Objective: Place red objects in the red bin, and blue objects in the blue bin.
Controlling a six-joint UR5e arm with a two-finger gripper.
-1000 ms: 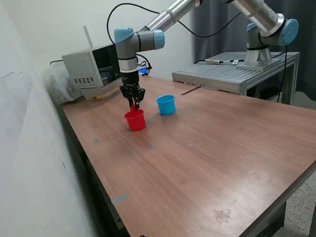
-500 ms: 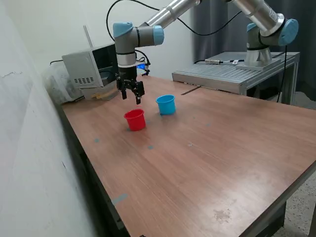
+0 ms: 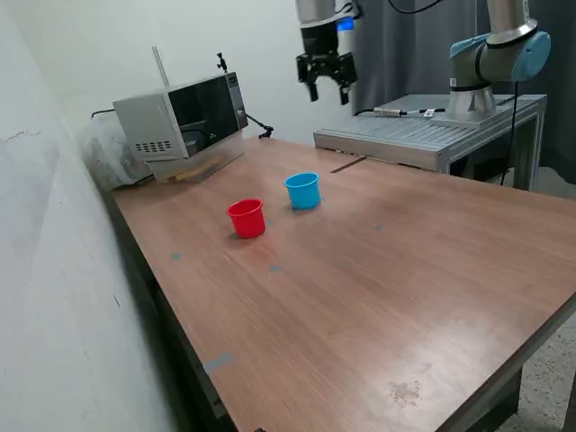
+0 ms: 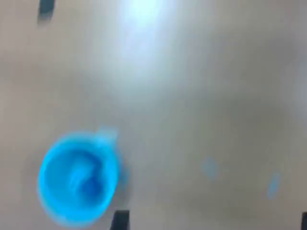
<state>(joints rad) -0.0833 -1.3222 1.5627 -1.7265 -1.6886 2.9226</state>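
Note:
The red bin (image 3: pixel 246 218), a small red cup, stands upright on the wooden table (image 3: pixel 378 288). The blue bin (image 3: pixel 303 191), a light-blue cup, stands a little to the exterior view's right of it. My gripper (image 3: pixel 328 94) hangs high above the table's far edge, well away from both cups, open and empty. The wrist view is blurred; it looks down into the blue bin (image 4: pixel 76 184), where a darker blue patch shows that I cannot make out. No red or blue cubes show on the table; the red bin's inside is hidden.
A grey microwave-like box (image 3: pixel 180 121) stands at the table's far corner on the exterior view's left. A metal platform (image 3: pixel 423 135) carrying a second arm (image 3: pixel 490 58) lies beyond the far edge. A wall runs along the exterior view's left.
The gripper was low over the red bin, rose from it, then swung high and to the exterior view's right, past the blue bin. Both cups stayed put.

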